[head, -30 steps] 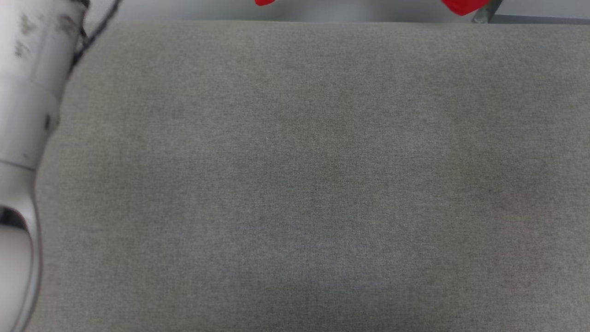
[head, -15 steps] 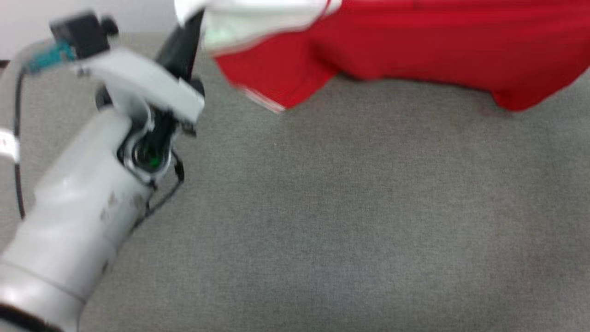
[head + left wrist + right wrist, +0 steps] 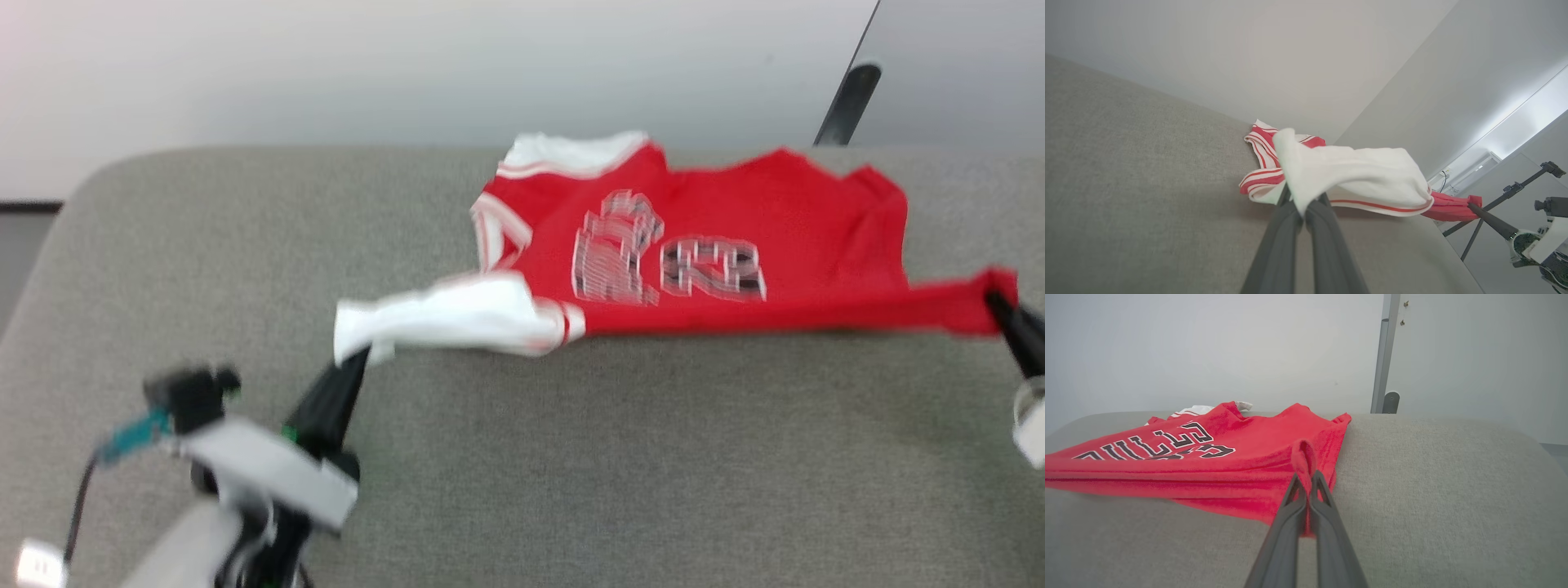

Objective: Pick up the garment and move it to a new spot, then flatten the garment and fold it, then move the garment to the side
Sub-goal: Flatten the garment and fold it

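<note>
Left claw (image 3: pixel 359 363) pinching white sleeve (image 3: pixel 441 314) | right claw (image 3: pixel 994 300) pinching red hem (image 3: pixel 939 306) | jersey (image 3: pixel 702 245) stretched between them, low over table (image 3: pixel 571 457), far edge resting | I'd pull evenly, lower slowly, print up, no slack.
</note>
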Robot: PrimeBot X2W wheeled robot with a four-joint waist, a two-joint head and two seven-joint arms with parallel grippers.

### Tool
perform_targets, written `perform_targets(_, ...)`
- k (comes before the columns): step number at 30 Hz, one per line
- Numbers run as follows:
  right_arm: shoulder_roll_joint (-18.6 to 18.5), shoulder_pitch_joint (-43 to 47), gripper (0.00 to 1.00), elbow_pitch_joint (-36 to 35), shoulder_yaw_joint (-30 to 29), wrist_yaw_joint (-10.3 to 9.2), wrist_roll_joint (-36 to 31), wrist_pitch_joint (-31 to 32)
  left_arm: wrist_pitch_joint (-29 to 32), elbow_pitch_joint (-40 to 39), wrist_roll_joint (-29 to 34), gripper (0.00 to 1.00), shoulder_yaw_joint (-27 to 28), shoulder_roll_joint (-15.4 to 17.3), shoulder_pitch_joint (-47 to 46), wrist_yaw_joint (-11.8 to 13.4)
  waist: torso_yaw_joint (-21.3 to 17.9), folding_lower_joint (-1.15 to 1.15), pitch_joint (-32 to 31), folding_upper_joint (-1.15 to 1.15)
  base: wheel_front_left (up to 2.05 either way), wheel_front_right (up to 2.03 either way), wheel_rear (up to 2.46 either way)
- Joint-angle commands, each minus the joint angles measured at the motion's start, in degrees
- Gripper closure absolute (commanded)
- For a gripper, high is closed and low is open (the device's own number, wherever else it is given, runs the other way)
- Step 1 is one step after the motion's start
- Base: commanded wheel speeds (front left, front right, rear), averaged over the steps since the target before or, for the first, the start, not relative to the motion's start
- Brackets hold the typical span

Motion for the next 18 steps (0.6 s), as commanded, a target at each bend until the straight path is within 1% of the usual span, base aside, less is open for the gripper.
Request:
perform_targets(1, -1.79, 3.04, 1.0, -1.01, 0.1, -0.1, 0.56, -0.18, -0.38, -2.11, 1.07, 1.0, 2.31, 0.27, 4.58, 0.15, -0.61, 0.0, -4.68, 0.0, 0.0, 0.0, 0.0)
perform_targets(5, -4.31, 8.71, 1.0, -4.87, 0.06, -0.11, 0.93, -0.55, -0.38, -7.36, 3.73, 1.0, 4.86, 0.44, 14.46, 0.15, -0.56, 0.0, -6.41, 0.0, 0.0, 0.0, 0.0)
perform_targets(9, -6.45, 13.75, 1.0, -7.96, -1.01, -0.11, 2.01, -0.74, -0.39, -11.91, 5.54, 1.0, 6.84, 0.86, 20.87, 0.2, -0.03, 0.0, -7.28, 0.0, 0.0, 0.0, 0.0)
perform_targets(12, -7.53, 17.2, 1.0, -9.55, -2.1, -0.11, 2.48, -0.78, -0.39, -15.07, 6.54, 1.0, 7.96, 1.2, 24.17, 1.24, 0.17, 0.0, -7.48, 0.0, 0.0, 0.0, 0.0)
perform_targets(15, -7.7, 20.09, 1.0, -11.04, -3.08, -0.11, 2.29, -0.73, -0.39, -18.68, 7.54, 1.0, 8.63, 1.89, 27.26, 2.9, -0.27, 0.0, -7.4, 0.0, 0.0, 0.0, 0.0)
perform_targets(16, -7.7, 20.09, 1.0, -11.04, -3.08, -0.11, 2.29, -0.73, -0.39, -18.68, 7.54, 1.0, 8.63, 1.89, 27.26, 2.9, -0.27, 0.0, -7.4, 0.0, 0.0, 0.0, 0.0)
perform_targets(18, -7.89, 21.88, 1.0, -11.87, -3.87, -0.11, 1.82, -0.48, -0.39, -21.09, 8.24, 1.0, 8.71, 2.74, 29.1, 4.34, -0.63, 0.0, -7.17, 0.0, 0.0, 0.0, 0.0)
